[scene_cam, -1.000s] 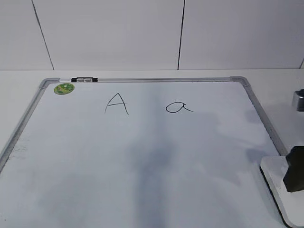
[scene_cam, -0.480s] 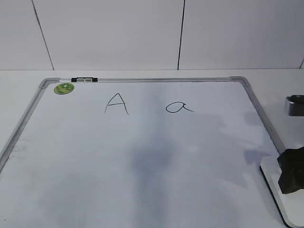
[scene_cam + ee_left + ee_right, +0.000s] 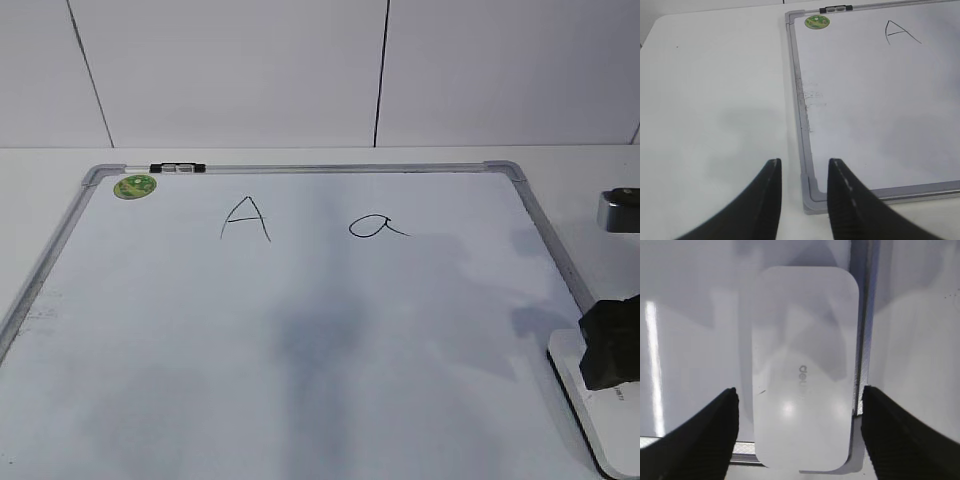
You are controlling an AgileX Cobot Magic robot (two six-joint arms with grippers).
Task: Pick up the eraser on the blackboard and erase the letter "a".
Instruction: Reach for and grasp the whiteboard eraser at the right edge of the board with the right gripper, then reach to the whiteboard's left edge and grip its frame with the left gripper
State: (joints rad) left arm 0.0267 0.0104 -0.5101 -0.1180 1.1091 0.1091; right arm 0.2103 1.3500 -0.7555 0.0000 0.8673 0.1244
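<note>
Two letters: "A" (image 3: 245,218), "a" (image 3: 377,227); eraser (image 3: 802,365) reads perhaps "deli".

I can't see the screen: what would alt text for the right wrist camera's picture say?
A white eraser with small grey lettering lies on the blackboard, right beside its grey frame, seen from directly above. The right pincer hangs open, one dark finger on each side of the eraser, neither touching it.
</note>
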